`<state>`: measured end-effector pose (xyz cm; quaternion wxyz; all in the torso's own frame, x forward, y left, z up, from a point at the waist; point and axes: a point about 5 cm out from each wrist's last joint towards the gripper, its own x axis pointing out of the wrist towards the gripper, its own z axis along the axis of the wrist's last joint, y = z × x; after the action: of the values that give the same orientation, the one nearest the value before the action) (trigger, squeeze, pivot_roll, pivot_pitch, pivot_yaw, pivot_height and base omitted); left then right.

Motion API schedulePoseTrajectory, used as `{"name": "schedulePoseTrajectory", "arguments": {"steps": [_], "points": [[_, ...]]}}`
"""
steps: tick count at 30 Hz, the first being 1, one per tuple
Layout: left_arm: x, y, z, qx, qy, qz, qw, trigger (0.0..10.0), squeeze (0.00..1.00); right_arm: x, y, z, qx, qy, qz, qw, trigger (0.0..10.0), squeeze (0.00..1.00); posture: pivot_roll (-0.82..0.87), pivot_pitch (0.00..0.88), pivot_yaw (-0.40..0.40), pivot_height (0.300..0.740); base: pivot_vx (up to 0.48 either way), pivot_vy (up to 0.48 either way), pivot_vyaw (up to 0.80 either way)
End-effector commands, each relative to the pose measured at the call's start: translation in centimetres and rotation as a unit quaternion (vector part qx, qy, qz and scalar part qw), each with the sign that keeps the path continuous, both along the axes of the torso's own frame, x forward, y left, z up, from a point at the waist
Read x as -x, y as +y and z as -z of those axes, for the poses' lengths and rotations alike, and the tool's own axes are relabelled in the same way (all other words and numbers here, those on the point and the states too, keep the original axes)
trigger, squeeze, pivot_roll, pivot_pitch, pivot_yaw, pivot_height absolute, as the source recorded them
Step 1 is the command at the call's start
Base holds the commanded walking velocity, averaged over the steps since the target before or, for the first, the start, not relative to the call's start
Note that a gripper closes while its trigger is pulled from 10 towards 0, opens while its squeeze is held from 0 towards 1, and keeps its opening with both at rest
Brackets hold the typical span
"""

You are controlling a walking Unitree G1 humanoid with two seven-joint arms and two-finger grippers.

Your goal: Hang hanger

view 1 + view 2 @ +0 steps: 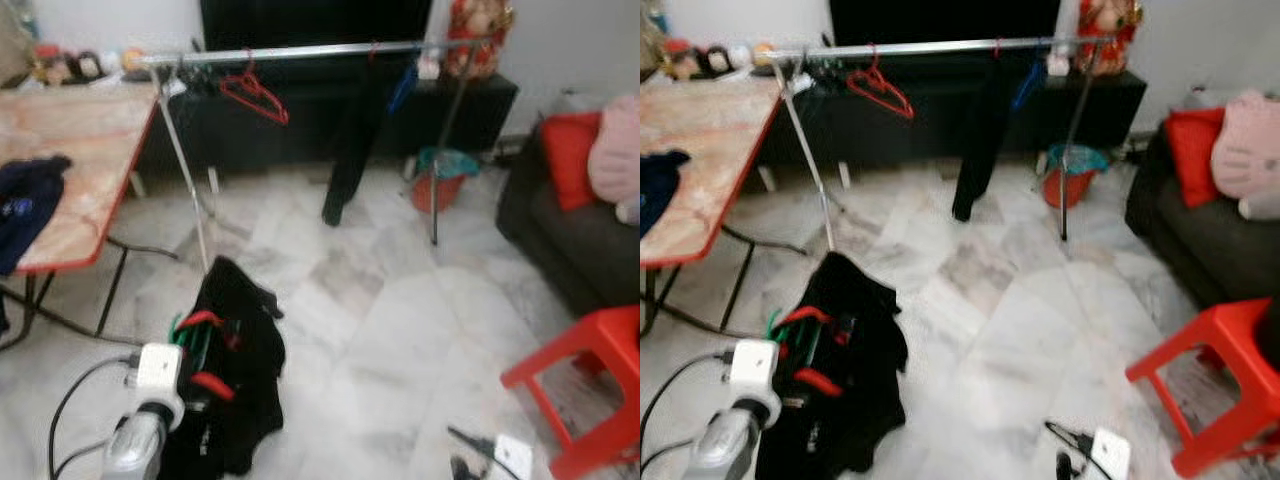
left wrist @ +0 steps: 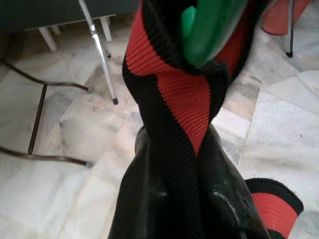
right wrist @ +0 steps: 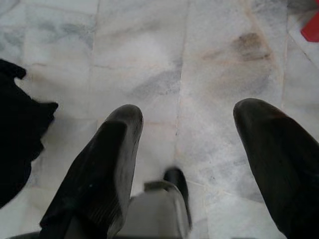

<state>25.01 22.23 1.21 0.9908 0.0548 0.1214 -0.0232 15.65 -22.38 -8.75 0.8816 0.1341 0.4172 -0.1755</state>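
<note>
My left gripper point(image 2: 174, 142) is shut on the red and black knit band of a black garment point(image 1: 240, 370). A green hanger point(image 2: 209, 30) sits in that garment just past the fingertips, and the garment hangs low at the left, above the marble floor. Across the far side stands a silver clothes rail point(image 1: 300, 52). A red hanger point(image 1: 255, 95) and dark trousers point(image 1: 350, 150) hang from it. My right gripper point(image 3: 187, 144) is open over bare floor, with nothing between its fingers.
A red-edged table point(image 1: 90, 140) with a navy cloth point(image 1: 25, 205) stands at the left. A red stool point(image 1: 590, 380) and a dark sofa point(image 1: 570, 240) are at the right. A red bucket point(image 1: 440, 185) sits by the rail's right leg. A white box on my right arm shows over the near floor.
</note>
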Motion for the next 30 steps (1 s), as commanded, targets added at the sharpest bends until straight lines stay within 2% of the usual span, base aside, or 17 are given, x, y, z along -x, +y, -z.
{"name": "schedulePoseTrajectory", "arguments": {"steps": [1, 30], "points": [[-0.48, -0.59, -0.51, 0.0, -0.016, 0.007, 1.0, 10.0, 0.0, 0.62, -0.82, 0.06, 0.008, 0.008, 0.006, 1.0, 10.0, 0.0, 0.11, 0.0, 0.002, 0.74, 0.296, 0.0, 0.0], [-0.61, -0.62, -0.44, 0.001, -0.012, 0.009, 1.0, 10.0, 0.0, 0.62, -0.61, 0.12, 0.008, 0.011, -0.004, 1.0, 10.0, 0.0, 0.12, 0.0, 0.009, 0.74, 0.298, 0.0, 0.0]]}}
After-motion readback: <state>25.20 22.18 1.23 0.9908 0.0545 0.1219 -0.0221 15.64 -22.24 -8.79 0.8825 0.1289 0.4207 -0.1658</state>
